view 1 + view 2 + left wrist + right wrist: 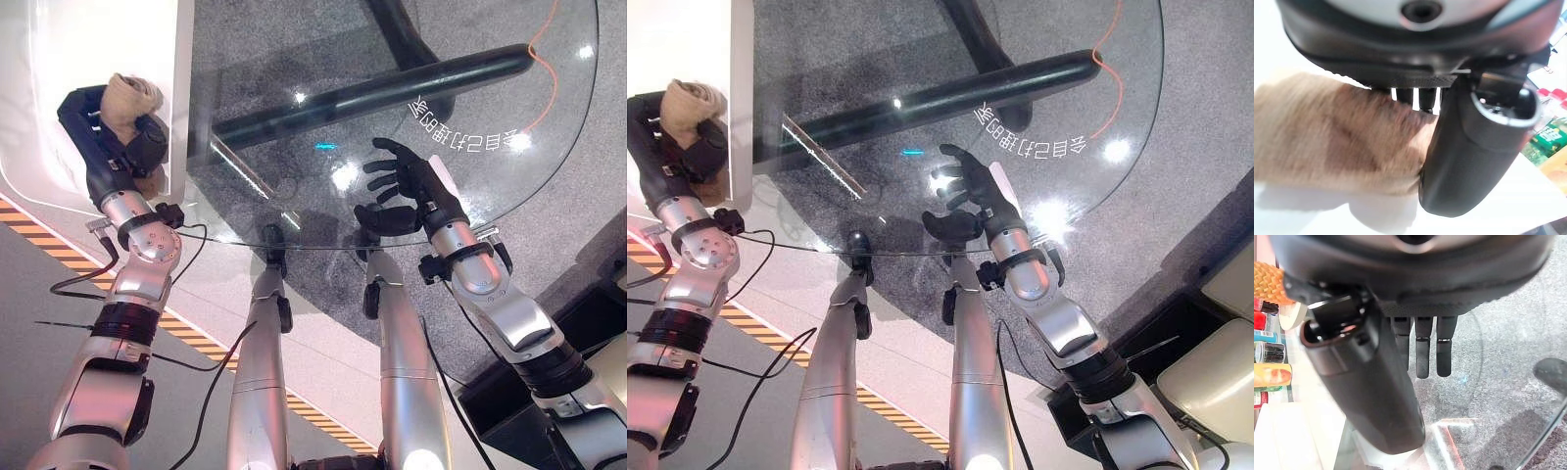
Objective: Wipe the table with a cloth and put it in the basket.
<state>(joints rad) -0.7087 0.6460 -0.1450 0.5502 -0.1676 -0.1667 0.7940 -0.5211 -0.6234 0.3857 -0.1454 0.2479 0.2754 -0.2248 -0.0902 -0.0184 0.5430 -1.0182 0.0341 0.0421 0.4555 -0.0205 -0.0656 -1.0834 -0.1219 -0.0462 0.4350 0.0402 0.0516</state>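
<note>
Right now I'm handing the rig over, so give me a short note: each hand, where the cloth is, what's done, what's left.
Left hand: shut on the tan cloth, held over the white bin beside the glass table.
Right hand: open, fingers straight, over the glass table, holding nothing.
Done: the cloth is picked up and in hand. Whether the glass has been wiped cannot be told from the pictures.
Left: wipe if needed, then put the cloth in the basket. The white bin under the left hand is the basket.
</note>
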